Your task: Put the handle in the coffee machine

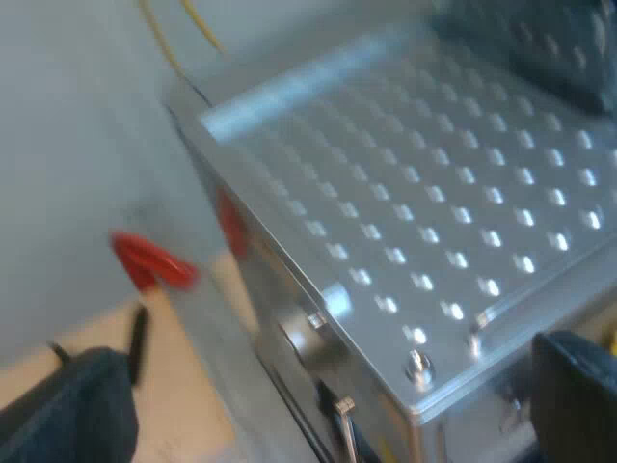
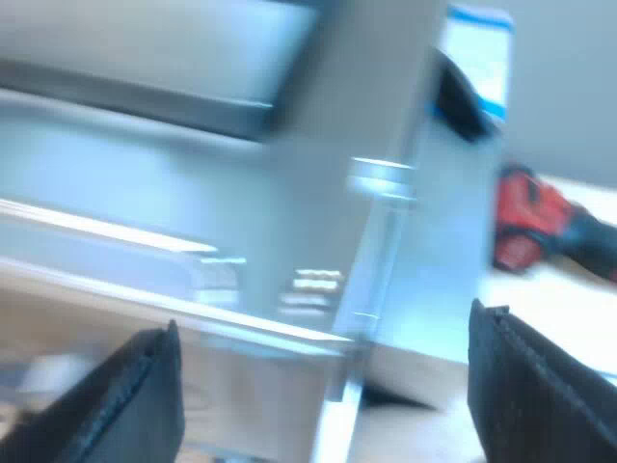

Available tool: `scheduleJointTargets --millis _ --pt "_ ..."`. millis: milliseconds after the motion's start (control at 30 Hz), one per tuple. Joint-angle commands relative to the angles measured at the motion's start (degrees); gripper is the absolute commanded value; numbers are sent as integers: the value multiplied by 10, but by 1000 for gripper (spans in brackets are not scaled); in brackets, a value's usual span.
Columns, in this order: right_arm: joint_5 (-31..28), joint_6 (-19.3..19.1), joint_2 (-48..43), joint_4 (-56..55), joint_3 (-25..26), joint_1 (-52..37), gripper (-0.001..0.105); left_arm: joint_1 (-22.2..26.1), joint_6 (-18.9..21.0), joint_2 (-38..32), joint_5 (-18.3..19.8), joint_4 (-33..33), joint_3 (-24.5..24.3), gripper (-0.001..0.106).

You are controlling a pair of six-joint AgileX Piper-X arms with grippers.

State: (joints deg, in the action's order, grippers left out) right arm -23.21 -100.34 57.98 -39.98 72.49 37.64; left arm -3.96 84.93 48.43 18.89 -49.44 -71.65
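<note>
Overhead, left fingers [image 1: 576, 397] apart (wide) above machine [image 1: 434, 193].

The espresso machine [image 1: 434, 193] is met between the spread fingers of the left hand [image 1: 323, 395]; bare tabletop [image 1: 188, 405] is left open beside its wall, up to the red handle end [image 1: 149, 260]. The right hand [image 2: 337, 386] is faced by the machine's wall, with open tabletop past its corner.
</note>
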Motion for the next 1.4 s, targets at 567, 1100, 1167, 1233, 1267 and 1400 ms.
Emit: scheduleJointTargets --millis 567,1100,1167,1233,1267,1400 --pt "159 11 -152 -89 -72 -343 63 10 8 -107 -114 4 34 86" --pt "198 -25 -416 -92 -220 -368 63 102 33 -380 -114 -3 209 86" --pt "206 -25 -440 -100 -226 -368 63 102 33 -412 -114 -18 220 86" --pt "211 -25 -461 -115 -227 -368 63 102 33 -436 -114 -50 228 86" --pt "211 -25 -468 -119 -226 -368 63 102 33 -449 -114 -70 231 86" --pt "211 -33 -504 -158 -228 -368 63 102 35 -490 -114 -149 238 86"
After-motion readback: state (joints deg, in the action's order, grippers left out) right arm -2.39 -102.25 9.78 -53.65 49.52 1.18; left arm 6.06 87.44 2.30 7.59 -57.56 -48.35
